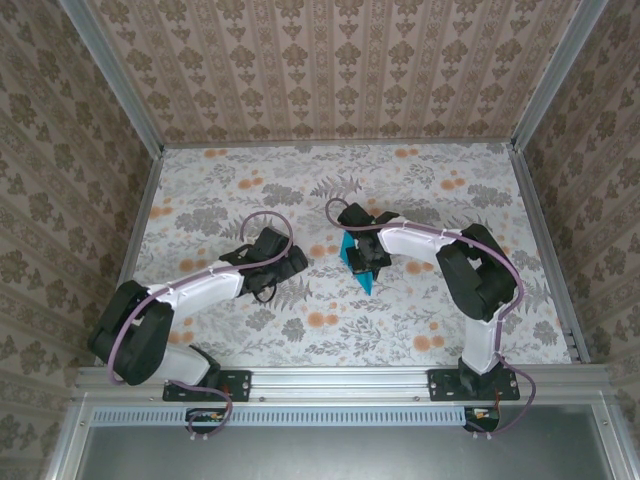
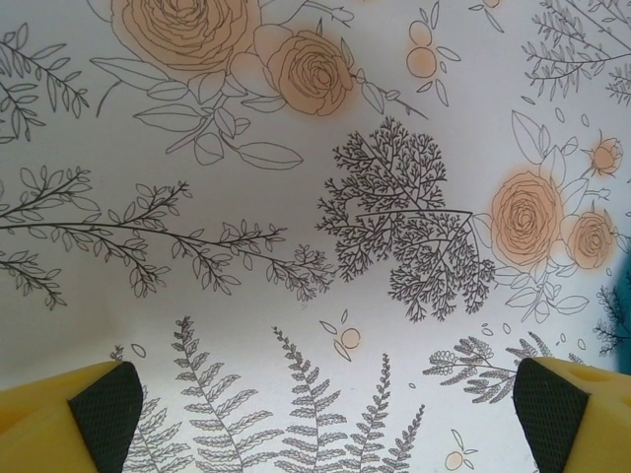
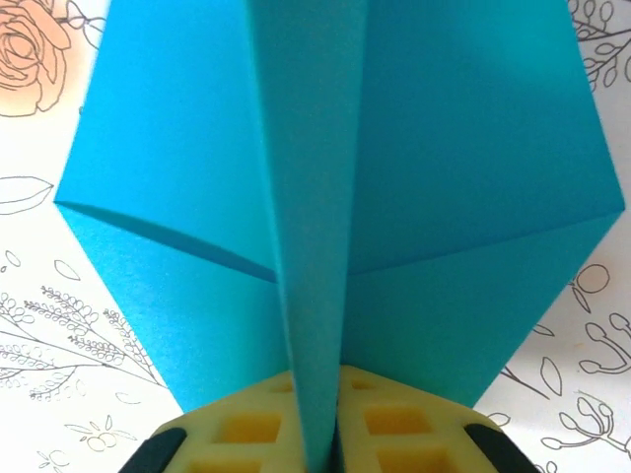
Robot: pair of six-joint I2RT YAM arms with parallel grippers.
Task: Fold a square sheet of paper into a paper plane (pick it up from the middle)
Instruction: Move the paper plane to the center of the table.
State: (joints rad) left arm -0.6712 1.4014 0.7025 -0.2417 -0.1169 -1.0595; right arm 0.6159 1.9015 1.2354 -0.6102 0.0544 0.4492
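Observation:
The teal-blue paper plane (image 1: 365, 268) is a creased, pointed shape at the table's middle, its tip toward the near edge. My right gripper (image 1: 362, 250) is shut on its centre crease; in the right wrist view the paper plane (image 3: 197, 197) spreads both wings outward while the yellow fingers (image 3: 246, 429) pinch the upright middle fold. My left gripper (image 1: 292, 262) stands open to the left of the paper, apart from it. Its yellow fingertips (image 2: 59, 419) sit wide in the lower corners of the left wrist view with bare tablecloth between them. A sliver of teal paper (image 2: 616, 310) shows at that view's right edge.
A floral tablecloth (image 1: 250, 190) covers the table, fenced by metal rails (image 1: 145, 215) and patterned walls on three sides. Both arm bases are bolted to the near rail (image 1: 340, 382).

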